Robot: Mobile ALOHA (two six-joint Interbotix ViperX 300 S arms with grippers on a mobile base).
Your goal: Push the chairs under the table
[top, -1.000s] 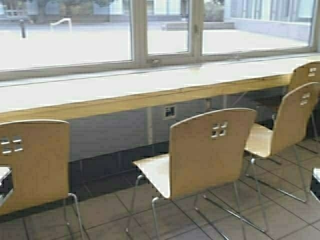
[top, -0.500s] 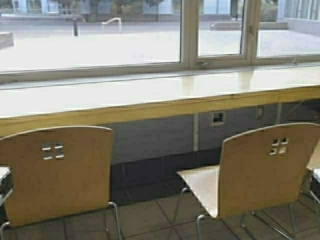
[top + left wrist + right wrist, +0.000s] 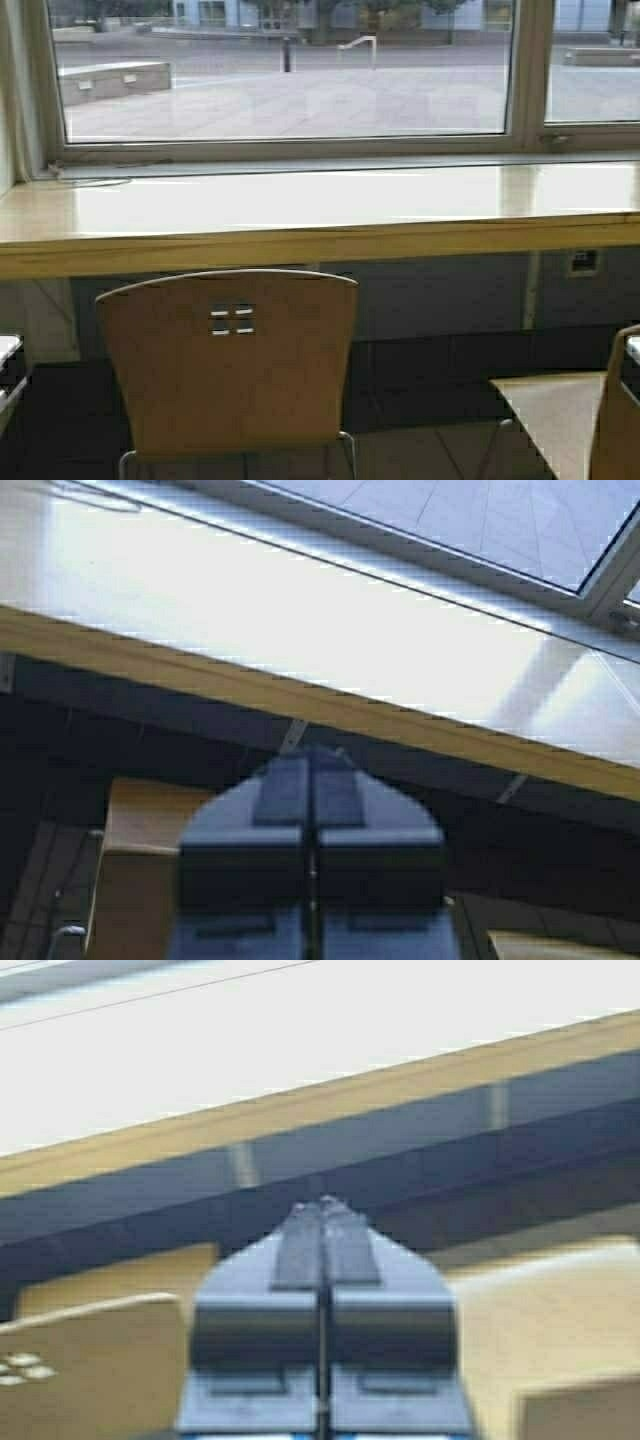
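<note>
Chairs: you've got two in the high view. The nearer chair (image 3: 228,365) sits left of centre, back toward you, 2x2 cut-outs high on the back, chrome legs just visible at the frame's lower edge. It stands short of the table (image 3: 320,242), not tucked under. The second chair (image 3: 572,420) is at the lower right, turned partly sideways, seat facing left, mostly cut off by the frame; also out from under the table.

Left gripper (image 3: 312,765): fingers pressed together, nothing between them, held in the air, pointing at the dark space under the table edge. A chair seat (image 3: 140,825) shows below it in the left wrist view.

Right gripper (image 3: 325,1215): fingers pressed together too, holding nothing, pointing at the underside of the table front. A chair back (image 3: 90,1370) with cut-outs sits to one side of it, another tan chair surface (image 3: 560,1310) to the other. Neither gripper touches a chair as far as you can see.

Table runs the full width of the high view, glossy pale top, thick wooden front edge. Dark wall panel beneath it, with a socket plate (image 3: 582,263) at right. Behind the table, the window (image 3: 290,75) looks out on a paved yard.
</note>
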